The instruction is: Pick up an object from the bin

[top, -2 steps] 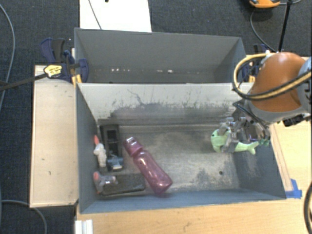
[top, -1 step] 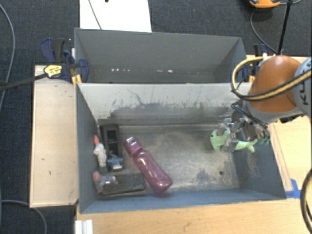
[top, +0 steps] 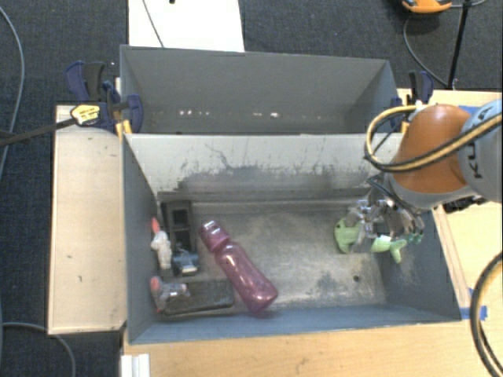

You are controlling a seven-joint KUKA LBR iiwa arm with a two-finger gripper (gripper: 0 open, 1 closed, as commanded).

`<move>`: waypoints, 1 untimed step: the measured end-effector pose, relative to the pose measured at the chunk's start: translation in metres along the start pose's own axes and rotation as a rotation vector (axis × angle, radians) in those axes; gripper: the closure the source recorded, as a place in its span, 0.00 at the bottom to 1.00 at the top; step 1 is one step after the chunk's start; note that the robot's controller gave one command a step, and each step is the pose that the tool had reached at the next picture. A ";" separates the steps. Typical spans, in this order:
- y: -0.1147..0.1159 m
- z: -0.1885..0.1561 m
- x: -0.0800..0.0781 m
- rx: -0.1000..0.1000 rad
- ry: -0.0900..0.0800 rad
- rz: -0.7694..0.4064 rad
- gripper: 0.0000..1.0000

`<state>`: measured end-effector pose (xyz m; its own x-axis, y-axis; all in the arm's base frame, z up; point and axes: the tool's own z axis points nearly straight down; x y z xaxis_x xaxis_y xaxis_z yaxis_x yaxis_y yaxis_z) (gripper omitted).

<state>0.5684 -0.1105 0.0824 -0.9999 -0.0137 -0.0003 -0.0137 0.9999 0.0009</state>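
My gripper (top: 376, 228) is low at the right side of the bin, under the orange-covered wrist. A light green soft thing (top: 346, 236) lies right at its fingers, with one lobe to the left and a smaller green piece (top: 391, 247) to the right. The fingers stand around the middle of this green thing, touching it. Their exact opening is hidden by the wrist and the green thing.
A purple bottle (top: 238, 269) lies slanted at the bin's lower left. Left of it are a black rectangular tool (top: 178, 225), a small white bottle (top: 162, 248) and a dark flat case (top: 196, 297). The floor between the bottle and my gripper is bare.
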 end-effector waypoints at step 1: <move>-0.007 0.005 -0.009 0.002 -0.012 -0.139 0.00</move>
<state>0.5770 -0.1177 0.0776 -0.9883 -0.1519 -0.0127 -0.1518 0.9884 -0.0021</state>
